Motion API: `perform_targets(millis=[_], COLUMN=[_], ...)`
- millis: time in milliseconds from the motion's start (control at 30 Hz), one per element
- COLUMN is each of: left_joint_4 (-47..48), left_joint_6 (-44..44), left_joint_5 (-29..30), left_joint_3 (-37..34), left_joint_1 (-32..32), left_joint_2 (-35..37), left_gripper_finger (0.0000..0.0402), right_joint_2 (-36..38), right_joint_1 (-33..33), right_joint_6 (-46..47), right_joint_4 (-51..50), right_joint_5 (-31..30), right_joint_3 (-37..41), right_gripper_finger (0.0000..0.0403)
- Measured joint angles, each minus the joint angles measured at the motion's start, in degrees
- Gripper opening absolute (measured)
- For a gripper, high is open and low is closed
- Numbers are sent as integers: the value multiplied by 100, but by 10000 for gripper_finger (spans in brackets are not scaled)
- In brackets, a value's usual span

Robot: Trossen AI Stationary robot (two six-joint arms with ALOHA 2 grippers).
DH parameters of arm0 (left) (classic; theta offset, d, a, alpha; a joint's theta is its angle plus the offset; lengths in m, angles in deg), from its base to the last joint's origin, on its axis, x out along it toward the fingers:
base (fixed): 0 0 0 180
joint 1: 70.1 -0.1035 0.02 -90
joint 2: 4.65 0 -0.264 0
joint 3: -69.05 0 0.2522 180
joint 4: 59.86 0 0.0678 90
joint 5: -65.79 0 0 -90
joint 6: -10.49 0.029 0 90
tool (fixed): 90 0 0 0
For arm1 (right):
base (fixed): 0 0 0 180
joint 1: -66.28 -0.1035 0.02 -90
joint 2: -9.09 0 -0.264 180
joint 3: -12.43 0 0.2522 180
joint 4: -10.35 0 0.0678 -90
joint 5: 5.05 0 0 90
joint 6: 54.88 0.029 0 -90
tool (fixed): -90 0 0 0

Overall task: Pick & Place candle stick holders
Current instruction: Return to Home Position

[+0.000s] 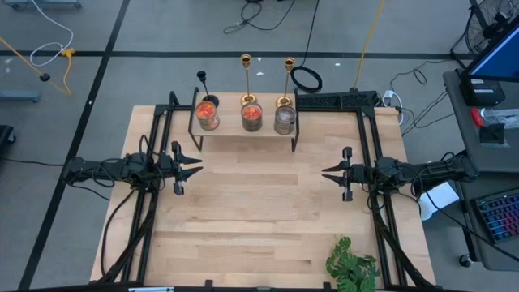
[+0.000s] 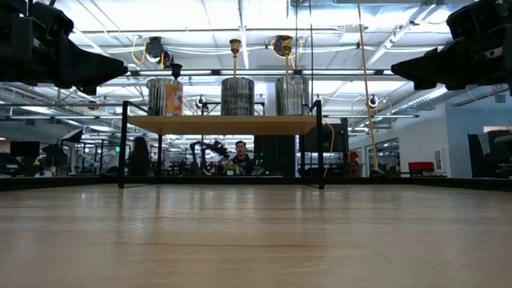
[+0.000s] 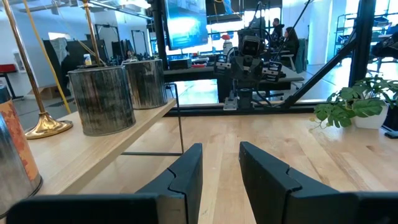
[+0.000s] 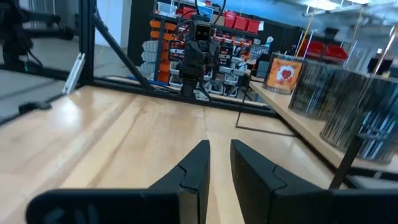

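Observation:
Three candle stick holders stand by their round bases at the back of a low wooden shelf (image 1: pixel 243 135) at the table's far side: a shorter black one (image 1: pixel 202 79) on the left and two gold ones (image 1: pixel 246 63) (image 1: pixel 289 65). In the left wrist view, one gold base (image 3: pixel 46 127) rests on the shelf. My left gripper (image 1: pixel 195 166) hovers above the table's left part, fingers a little apart and empty. My right gripper (image 1: pixel 328 173) hovers over the right part, fingers a little apart and empty. The two grippers point at each other.
Three squat metal cans stand on the shelf in front of the holders: two with red-orange fill (image 1: pixel 208 114) (image 1: pixel 251 115) and one grey (image 1: pixel 285 118). A potted plant (image 1: pixel 353 264) sits at the near right corner. Bare wood lies between the grippers. People show in the room beyond.

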Motion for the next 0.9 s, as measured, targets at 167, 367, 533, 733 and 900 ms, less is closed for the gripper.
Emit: perform_targets(millis=[167,367,533,733,900], left_joint_4=[0,0,0,0,0], left_joint_6=[0,-2,0,0,-1], left_joint_5=[0,0,0,-1,-1], left_joint_3=[0,0,0,0,0], left_joint_1=[-1,-2,0,-1,-2], left_joint_2=[0,0,0,0,0], left_gripper_finger=[113,113,113,113,113], right_joint_2=[0,0,0,0,0], right_joint_1=[0,0,0,0,0], right_joint_6=[-62,-63,-64,-63,-63], right_joint_4=[2,2,2,2,1], right_joint_5=[0,0,0,0,0], right_joint_3=[0,0,0,0,0], right_gripper_finger=[59,59,59,59,59])
